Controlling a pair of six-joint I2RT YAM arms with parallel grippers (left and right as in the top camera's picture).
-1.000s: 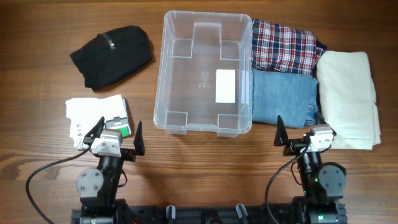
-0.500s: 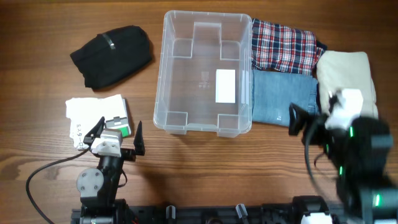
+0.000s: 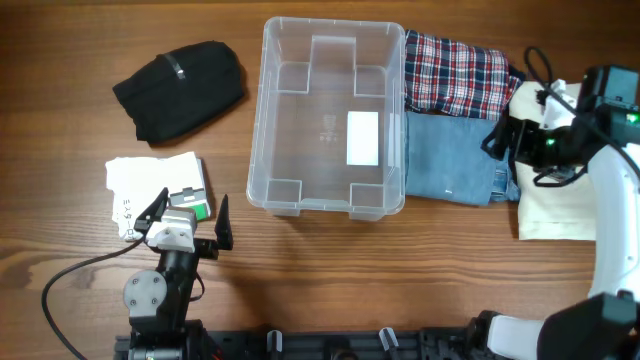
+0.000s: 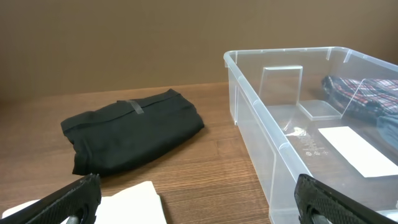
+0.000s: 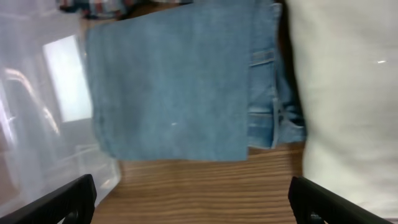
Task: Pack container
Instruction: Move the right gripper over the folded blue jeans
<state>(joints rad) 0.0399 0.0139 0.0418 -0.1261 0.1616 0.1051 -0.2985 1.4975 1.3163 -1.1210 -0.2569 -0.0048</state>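
The clear container (image 3: 262, 120) stands empty at the table's middle, a white label (image 3: 362, 137) on its base. My left gripper (image 3: 190, 208) rests open near the front edge, just in front of a white folded garment (image 3: 150, 180). In the left wrist view its fingers (image 4: 68, 202) frame bare wood, with the container (image 4: 261, 124) to the right. My right gripper (image 3: 515, 150) hovers open above the seam between folded blue jeans (image 3: 450, 155) and a cream garment (image 3: 560, 200). The right wrist view looks down on the jeans (image 5: 174, 87), with nothing between the fingertips (image 5: 68, 199).
A black folded garment (image 3: 180, 88) lies at the far left. A plaid shirt (image 3: 455, 72) sits behind the jeans, right of the container. A small green and white package (image 3: 192, 195) lies on the white garment. Cables trail from both arm bases at the front.
My right arm has lifted from its rest at the front right and swung away from me, out over the jeans and cream garment. The left arm has not moved.
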